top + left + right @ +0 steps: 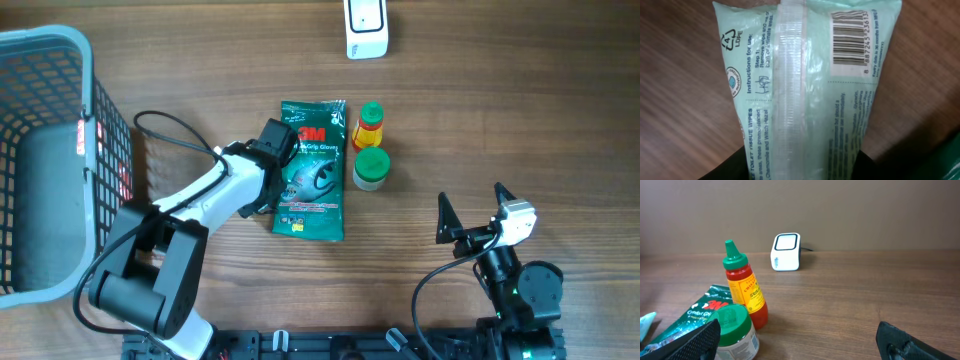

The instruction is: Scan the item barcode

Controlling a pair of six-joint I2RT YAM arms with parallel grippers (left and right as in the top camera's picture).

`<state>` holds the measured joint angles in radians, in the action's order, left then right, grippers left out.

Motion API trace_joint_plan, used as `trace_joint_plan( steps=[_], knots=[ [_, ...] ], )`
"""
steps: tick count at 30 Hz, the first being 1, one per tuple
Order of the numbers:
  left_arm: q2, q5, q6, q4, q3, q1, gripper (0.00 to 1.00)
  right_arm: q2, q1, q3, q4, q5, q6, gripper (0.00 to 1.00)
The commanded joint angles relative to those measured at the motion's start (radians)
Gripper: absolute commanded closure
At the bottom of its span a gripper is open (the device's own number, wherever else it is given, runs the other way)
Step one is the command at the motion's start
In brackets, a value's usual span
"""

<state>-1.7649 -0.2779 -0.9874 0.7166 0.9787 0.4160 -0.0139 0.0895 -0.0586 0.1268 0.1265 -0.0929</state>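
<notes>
Right below me I see the wipes pack (805, 100): pale green, soft, back side up with its clear seam running lengthwise. Its barcode (851, 37) faces up near one end. The white scanner (366, 28) stands upright, well apart.

Green 3M packet (318, 200) under left arm (215, 190), white scanner (366, 28) beyond

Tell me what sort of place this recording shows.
Probably a mock shop checkout set up on a wooden table: a white barcode scanner, a plastic shopping basket, and retail goods such as a red sauce bottle and a wipes pack with its barcode showing.
</notes>
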Motion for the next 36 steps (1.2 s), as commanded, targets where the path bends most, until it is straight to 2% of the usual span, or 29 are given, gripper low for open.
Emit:
trace_joint_plan(
  steps=[1,6,11,18,21,22,25,27,31,34,36],
  knots=[
    [0.059,-0.007,0.124,0.031,0.108,0.006,0.52,0.0,0.003,-0.001,-0.005,-0.014,-0.014,0.0],
    [0.083,0.02,0.146,-0.034,0.217,0.055,0.52,0.0,0.003,-0.001,-0.005,-0.014,-0.014,0.0],
    [0.064,0.086,0.142,-0.122,0.218,0.148,0.52,0.0,0.003,-0.001,-0.005,-0.014,-0.014,0.0],
    [-0.032,0.087,0.143,-0.182,0.218,0.326,0.44,0.0,0.003,-0.001,-0.005,-0.014,-0.014,0.0],
    [-0.07,0.075,0.142,-0.189,0.218,0.358,0.43,0.0,0.003,-0.001,-0.005,-0.014,-0.014,0.0],
    [-0.077,0.068,0.142,-0.186,0.218,0.361,0.42,0.0,0.003,-0.001,-0.005,-0.014,-0.014,0.0],
    [-0.062,0.033,0.143,-0.178,0.222,0.352,0.19,0.0,0.003,-0.001,-0.005,-0.014,-0.014,0.0],
    [-0.027,-0.025,0.144,-0.158,0.237,0.336,0.1,0.0,0.003,-0.001,-0.005,-0.014,-0.014,0.0],
    [0.089,-0.158,0.148,-0.067,0.316,0.277,0.07,0.0,0.003,-0.001,-0.005,-0.014,-0.014,0.0],
    [0.209,-0.225,0.238,-0.004,0.405,0.194,0.05,0.0,0.003,-0.001,-0.005,-0.014,-0.014,0.0],
    [0.273,-0.244,0.255,0.008,0.436,0.135,0.03,0.0,0.003,-0.001,-0.005,-0.014,-0.014,0.0]
  ],
)
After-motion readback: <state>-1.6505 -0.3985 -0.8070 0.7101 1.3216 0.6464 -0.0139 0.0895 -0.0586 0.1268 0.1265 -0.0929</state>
